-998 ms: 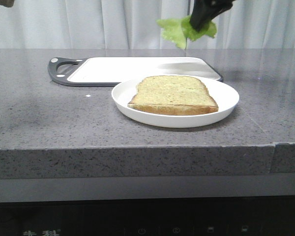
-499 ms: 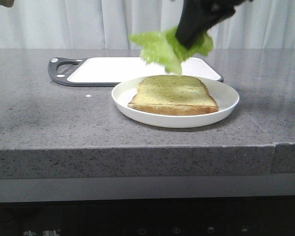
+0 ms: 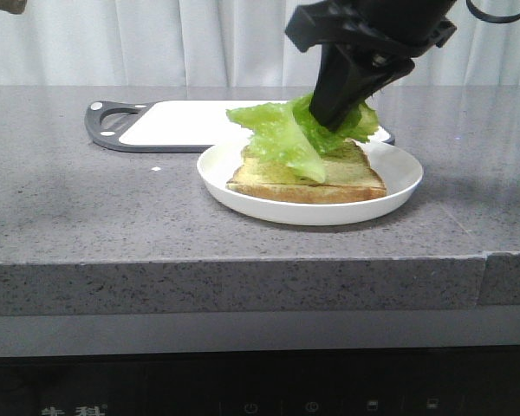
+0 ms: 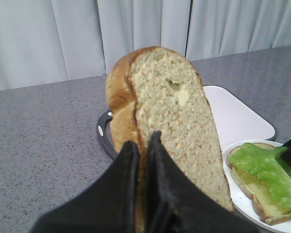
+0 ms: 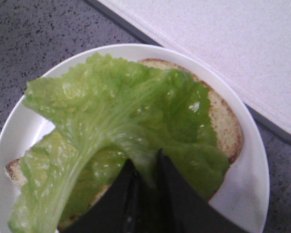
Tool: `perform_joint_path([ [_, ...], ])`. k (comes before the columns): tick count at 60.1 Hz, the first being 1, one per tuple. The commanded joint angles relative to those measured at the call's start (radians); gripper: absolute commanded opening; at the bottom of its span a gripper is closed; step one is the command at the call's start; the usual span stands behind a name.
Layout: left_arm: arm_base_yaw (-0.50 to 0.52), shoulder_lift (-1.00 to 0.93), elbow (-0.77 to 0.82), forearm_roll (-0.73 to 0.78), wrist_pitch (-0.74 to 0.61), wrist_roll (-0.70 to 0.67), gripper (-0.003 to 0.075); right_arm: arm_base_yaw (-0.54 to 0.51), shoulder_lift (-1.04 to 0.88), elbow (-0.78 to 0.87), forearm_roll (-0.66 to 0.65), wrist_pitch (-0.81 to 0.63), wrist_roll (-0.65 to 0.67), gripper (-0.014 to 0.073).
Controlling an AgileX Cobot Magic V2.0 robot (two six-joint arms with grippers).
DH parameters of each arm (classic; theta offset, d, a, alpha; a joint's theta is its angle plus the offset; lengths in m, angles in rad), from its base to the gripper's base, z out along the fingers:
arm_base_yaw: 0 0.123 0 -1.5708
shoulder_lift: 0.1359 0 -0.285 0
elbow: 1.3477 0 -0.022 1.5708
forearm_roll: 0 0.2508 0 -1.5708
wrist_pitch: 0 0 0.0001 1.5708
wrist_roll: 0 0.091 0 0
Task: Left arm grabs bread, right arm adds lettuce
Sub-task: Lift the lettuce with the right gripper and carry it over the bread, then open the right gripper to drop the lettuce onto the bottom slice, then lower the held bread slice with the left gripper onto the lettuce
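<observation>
My left gripper (image 4: 141, 141) is shut on the bread (image 4: 169, 111), a thick tan slice with a golden crust, held upright on its edge above the counter. In the front view only a tan scrap shows at the top left corner. My right gripper (image 3: 329, 117) is shut on the lettuce (image 3: 282, 134), a bright green ruffled leaf. The leaf lies draped over a thinner bread slice (image 3: 355, 178) on a white plate (image 3: 234, 186). In the right wrist view the gripper (image 5: 145, 162) pinches the leaf (image 5: 116, 111) near its stem end, above the slice (image 5: 225, 126) and the plate (image 5: 252, 194).
A white cutting board (image 3: 199, 121) with a dark grey rim and handle lies just behind the plate on the grey stone counter. It also shows in the right wrist view (image 5: 233, 48). Pale curtains hang behind. The counter's front edge is close below the plate.
My right gripper has come down and forward with the lettuce, from high over the cutting board to the plate. The leaf now rests on the thin slice.
</observation>
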Motion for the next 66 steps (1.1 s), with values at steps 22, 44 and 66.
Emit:
perform_joint_path([
  [22, 0.002, -0.003, -0.027, 0.009, -0.064, -0.01, -0.0021, -0.003, -0.069, -0.025, 0.011, -0.067, -0.012, 0.0406],
  [44, 0.002, 0.022, -0.027, -0.012, -0.01, -0.01, -0.0021, -0.003, -0.31, 0.016, 0.011, -0.09, -0.012, 0.0156],
  [66, 0.002, 0.232, -0.164, -0.313, 0.038, 0.021, -0.002, -0.005, -0.708, 0.315, 0.011, -0.202, 0.008, -0.006],
])
